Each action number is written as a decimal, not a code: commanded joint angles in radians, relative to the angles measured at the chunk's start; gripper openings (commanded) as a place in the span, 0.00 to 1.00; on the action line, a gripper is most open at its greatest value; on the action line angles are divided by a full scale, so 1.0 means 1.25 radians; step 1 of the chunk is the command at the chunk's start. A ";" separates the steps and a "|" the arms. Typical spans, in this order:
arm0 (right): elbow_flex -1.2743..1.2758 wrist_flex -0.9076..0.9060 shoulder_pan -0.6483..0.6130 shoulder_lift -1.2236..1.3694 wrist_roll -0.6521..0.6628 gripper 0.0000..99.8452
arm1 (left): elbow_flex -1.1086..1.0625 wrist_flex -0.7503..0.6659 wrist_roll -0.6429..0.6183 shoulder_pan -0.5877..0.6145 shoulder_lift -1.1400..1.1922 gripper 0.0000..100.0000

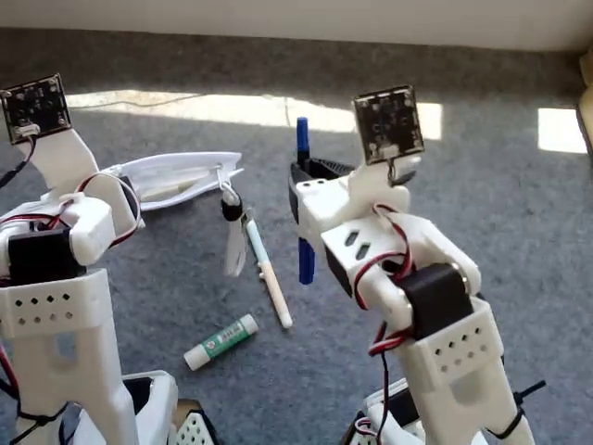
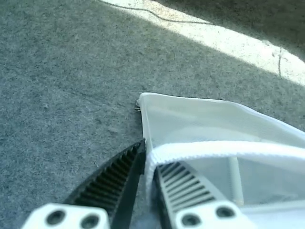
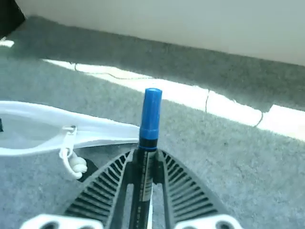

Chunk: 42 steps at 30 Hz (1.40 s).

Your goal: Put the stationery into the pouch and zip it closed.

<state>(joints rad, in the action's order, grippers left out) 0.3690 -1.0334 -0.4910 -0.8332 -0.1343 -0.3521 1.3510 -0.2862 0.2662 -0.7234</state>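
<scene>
The white mesh pouch [image 1: 181, 178] lies open on the grey carpet, and my left gripper [image 1: 132, 199] is shut on its left end. In the left wrist view the jaws [image 2: 148, 160] pinch the pouch's woven rim [image 2: 214, 150], and a pale stick [image 2: 233, 183] lies inside. My right gripper [image 1: 310, 178] is shut on a blue marker [image 1: 303, 139] held upright above the carpet, just right of the pouch's mouth. The right wrist view shows the marker [image 3: 150, 119] between the jaws [image 3: 145, 155], with the pouch [image 3: 52, 129] and its zip pull [image 3: 71, 160] beyond.
On the carpet in front of the pouch lie a white pen [image 1: 269, 273] and a glue stick [image 1: 220, 339]. A bright sunlit strip [image 1: 232, 107] crosses the carpet behind. Both arm bases stand at the near edge.
</scene>
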 commanded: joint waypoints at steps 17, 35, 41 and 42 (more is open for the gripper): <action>0.002 0.400 -0.224 -0.149 -0.056 0.00 | 0.013 -0.020 -0.005 -0.014 -0.018 0.01; 0.429 1.110 -0.229 -0.136 -0.055 0.00 | 0.012 -0.020 -0.005 -0.013 -0.018 0.01; 0.435 1.232 -0.225 0.019 -0.055 0.00 | 0.012 -0.020 -0.005 -0.013 -0.018 0.01; 0.435 1.262 -0.224 0.045 -0.055 0.00 | 0.012 -0.020 -0.005 -0.013 -0.018 0.01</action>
<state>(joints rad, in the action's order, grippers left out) 0.9214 0.4365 -0.7656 -0.8669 -0.1972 -0.3521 1.3510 -0.2862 0.2662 -0.7234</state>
